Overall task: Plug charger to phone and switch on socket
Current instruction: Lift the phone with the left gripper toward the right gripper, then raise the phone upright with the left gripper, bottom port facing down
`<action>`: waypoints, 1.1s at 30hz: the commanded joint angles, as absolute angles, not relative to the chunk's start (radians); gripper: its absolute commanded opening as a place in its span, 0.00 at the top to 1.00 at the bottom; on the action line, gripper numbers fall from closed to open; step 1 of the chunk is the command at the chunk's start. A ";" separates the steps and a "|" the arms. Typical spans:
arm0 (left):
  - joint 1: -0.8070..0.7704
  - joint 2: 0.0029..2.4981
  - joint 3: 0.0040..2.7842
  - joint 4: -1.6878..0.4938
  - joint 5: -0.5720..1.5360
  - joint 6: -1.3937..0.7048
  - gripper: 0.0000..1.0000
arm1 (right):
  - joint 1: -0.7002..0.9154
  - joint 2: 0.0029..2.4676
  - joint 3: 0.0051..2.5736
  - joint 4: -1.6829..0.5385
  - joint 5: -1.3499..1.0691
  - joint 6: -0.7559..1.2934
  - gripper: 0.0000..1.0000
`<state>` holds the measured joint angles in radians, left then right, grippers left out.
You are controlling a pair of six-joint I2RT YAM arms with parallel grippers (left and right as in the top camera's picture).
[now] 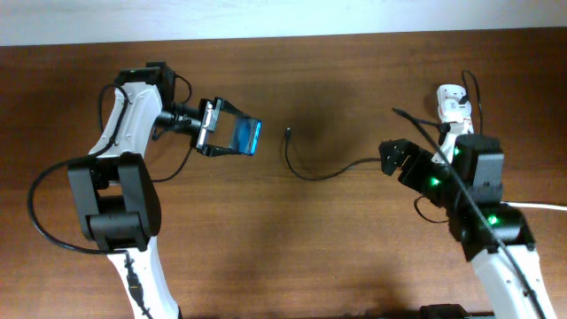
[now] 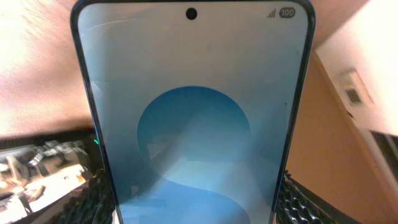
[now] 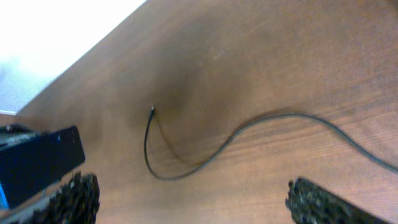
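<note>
Item: charger (image 1: 312,176), a thin black cable lying loose on the table (image 1: 292,252). Its plug tip (image 3: 152,111) sits near the phone (image 1: 250,136), not touching.
Phone: clamped in the left gripper (image 1: 232,133), screen lit.
Right gripper (image 3: 199,203): fingers spread wide, empty, hovering above the cable's curve.
Socket (image 1: 454,108): far right, behind that arm (switch seemingly off, but too small to tell).
You should pinch the cable just behind the tip, leaving the tip straight and free for insertion.

I see the white elongated power strip (image 1: 454,102) only partly, behind the right arm (image 1: 478,177). The blue-screen black-framed phone (image 2: 193,124) is cut off at the bottom edge.
</note>
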<state>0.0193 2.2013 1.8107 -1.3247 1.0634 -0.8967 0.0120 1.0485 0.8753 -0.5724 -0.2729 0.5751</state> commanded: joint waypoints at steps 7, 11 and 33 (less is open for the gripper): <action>0.007 2.210 1.834 -1.240 1.128 -1.002 1.00 | 0.020 1.222 1.166 -0.688 -0.394 0.434 0.01; -0.046 2.210 1.844 -1.185 0.925 -1.029 1.00 | 0.047 1.268 1.166 -0.645 -0.442 0.434 0.01; -0.204 2.210 1.930 -1.185 0.709 -1.295 1.00 | 0.439 1.663 1.166 -0.204 -0.407 0.620 0.37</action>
